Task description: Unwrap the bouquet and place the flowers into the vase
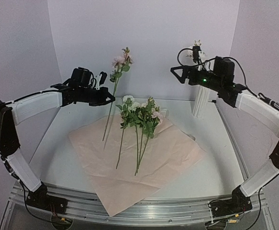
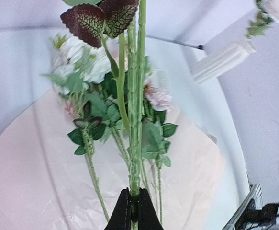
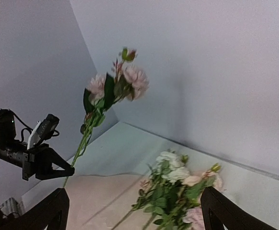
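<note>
1 branching green stem appears to be pinched between the closed jaws of the left gripper (image 2: 134, 195). It is held clear of the table (image 1: 67, 148), with the pink blooms uppermost and the bare tail hanging below the jaws. The long axis of the held stem is near upright, tipped slightly so that the heads lean toward the robot's right. The vase (image 1: 200, 103) is stood upright at the far right of the table, well apart from the left gripper and across the whole width of the wrapping paper (image 1: 168, 158). It is therefore to be reached by a sideways carry to the right, and the tail will probably have to be raised above the rim before it can be lowered in. The right gripper (image 3: 134, 197) is much nearer to the vase, hung just in front of its upper part with its jaws spread wide and nothing held between them, so the path may be crowded. 1 bloom (image 2: 273, 7) seems to be seated in the vase. The other flowers (image 1: 141, 115) are laid on the unfolded paper, heads toward the back wall. The stems are thin, ridged and plastic-looking, and likely springy. The paper is matt, pale pink and creased, and the vase is white, slim, vertically ribbed and probably easily toppled.
</note>
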`<move>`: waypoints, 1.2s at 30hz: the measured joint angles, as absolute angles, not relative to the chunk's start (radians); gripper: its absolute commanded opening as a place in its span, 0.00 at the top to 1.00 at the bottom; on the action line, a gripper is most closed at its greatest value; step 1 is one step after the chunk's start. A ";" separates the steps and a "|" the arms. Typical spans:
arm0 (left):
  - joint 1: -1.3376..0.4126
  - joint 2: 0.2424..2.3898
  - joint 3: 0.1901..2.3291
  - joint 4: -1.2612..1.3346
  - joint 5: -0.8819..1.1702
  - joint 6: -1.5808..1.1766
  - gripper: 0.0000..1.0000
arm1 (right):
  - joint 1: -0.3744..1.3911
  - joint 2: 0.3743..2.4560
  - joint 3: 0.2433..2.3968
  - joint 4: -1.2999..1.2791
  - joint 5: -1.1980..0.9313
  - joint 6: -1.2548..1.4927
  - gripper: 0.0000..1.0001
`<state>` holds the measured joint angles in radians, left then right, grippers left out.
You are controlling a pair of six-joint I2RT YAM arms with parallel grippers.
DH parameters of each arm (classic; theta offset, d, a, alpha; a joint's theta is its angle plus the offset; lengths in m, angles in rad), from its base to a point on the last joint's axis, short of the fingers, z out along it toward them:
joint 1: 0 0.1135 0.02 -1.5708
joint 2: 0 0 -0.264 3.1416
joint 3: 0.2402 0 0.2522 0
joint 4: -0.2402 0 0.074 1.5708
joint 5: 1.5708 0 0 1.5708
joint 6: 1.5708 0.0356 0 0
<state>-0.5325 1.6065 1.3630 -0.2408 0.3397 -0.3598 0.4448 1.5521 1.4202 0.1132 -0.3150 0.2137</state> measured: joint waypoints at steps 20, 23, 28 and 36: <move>-0.646 1.535 1.281 0.071 0.480 -0.202 1.00 | 0.679 1.953 1.728 0.285 -0.499 0.551 0.64; -0.646 1.539 1.284 0.070 0.491 -0.202 1.00 | 0.680 1.965 1.747 0.296 -0.515 0.551 0.97; -0.642 1.559 1.290 0.071 0.504 -0.207 0.92 | 0.681 1.969 1.754 0.298 -0.532 0.552 1.00; -0.649 1.560 1.290 0.089 0.545 -0.154 0.00 | 0.635 1.956 1.792 0.161 -0.416 0.392 1.00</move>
